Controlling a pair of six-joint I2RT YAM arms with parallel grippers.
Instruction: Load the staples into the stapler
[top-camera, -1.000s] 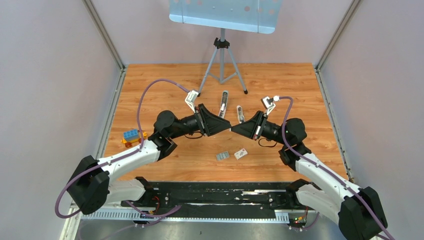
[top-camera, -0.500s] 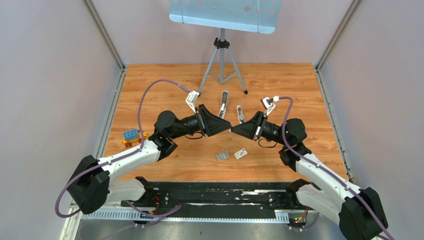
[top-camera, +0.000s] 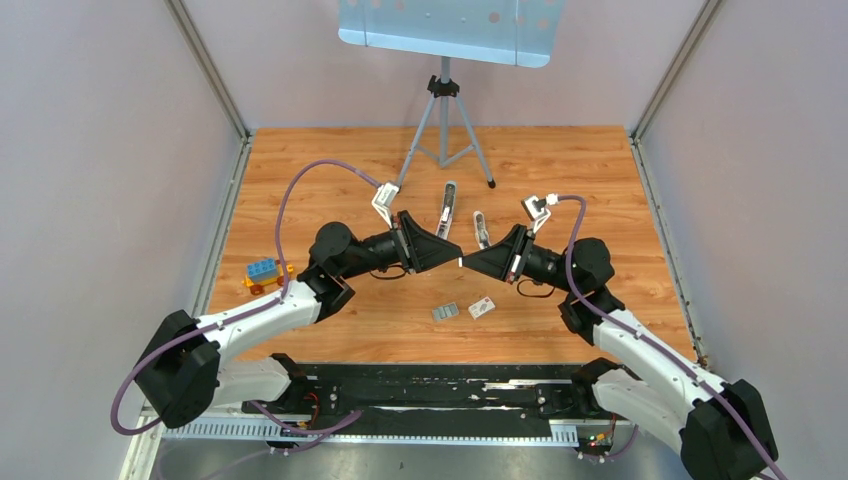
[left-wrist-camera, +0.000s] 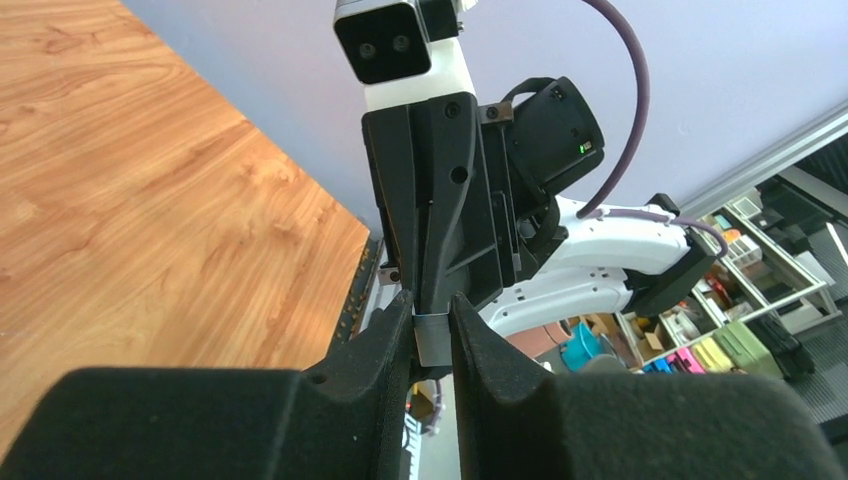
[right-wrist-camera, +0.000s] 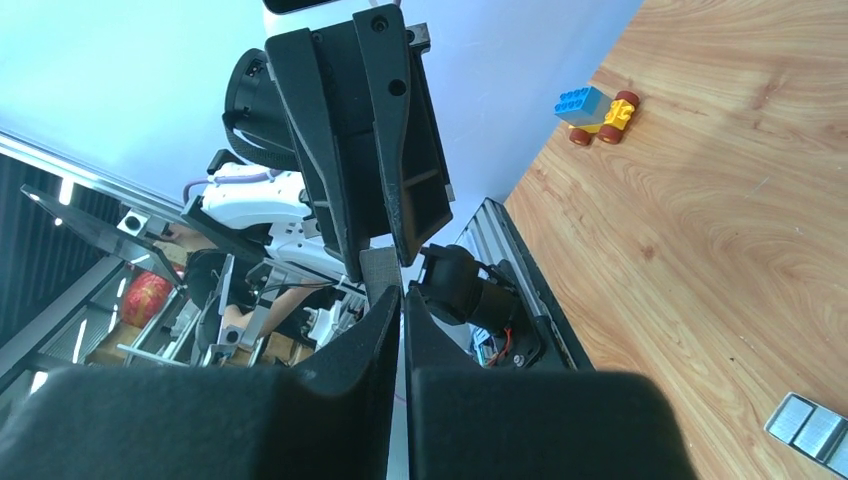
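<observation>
staples (left-wrist-camera: 432, 340): a small grey strip, held in the air where the two grippers meet tip to tip, well above the table (top-camera: 330, 160).
left gripper (left-wrist-camera: 432, 312): jaws closed in on the strip from both sides. From its wrist view I read it as clamped on the staples.
right gripper (right-wrist-camera: 402, 298): jaws all but together, with only a thin slit showing and the tips right at the strip's end. I cannot tell whether they pinch its edge or merely touch it.
step in hand: my judgement is a pass of the strip from one gripper to the other.
how I'd do it: confirm the left grip is square across the strip's flat sides before the right lets go. Then I back the right straight away along its own axis so nothing twists. A skewed pinch could snap the joined staples or flick them out.
stapler (top-camera: 447, 208): lies on the table just beyond the grippers, with a second long part (top-camera: 480, 229) beside it. It looks opened, but I cannot make out the hinge.
next need: carry the strip level and line it up lengthwise with the open channel.
nearer clutter: a grey block (top-camera: 445, 312) and a small white carton (top-camera: 482, 308) lie side by side below the meeting point.
further out: a toy block car (top-camera: 262, 272) at the left edge and a tripod (top-camera: 443, 130) at the back.
</observation>
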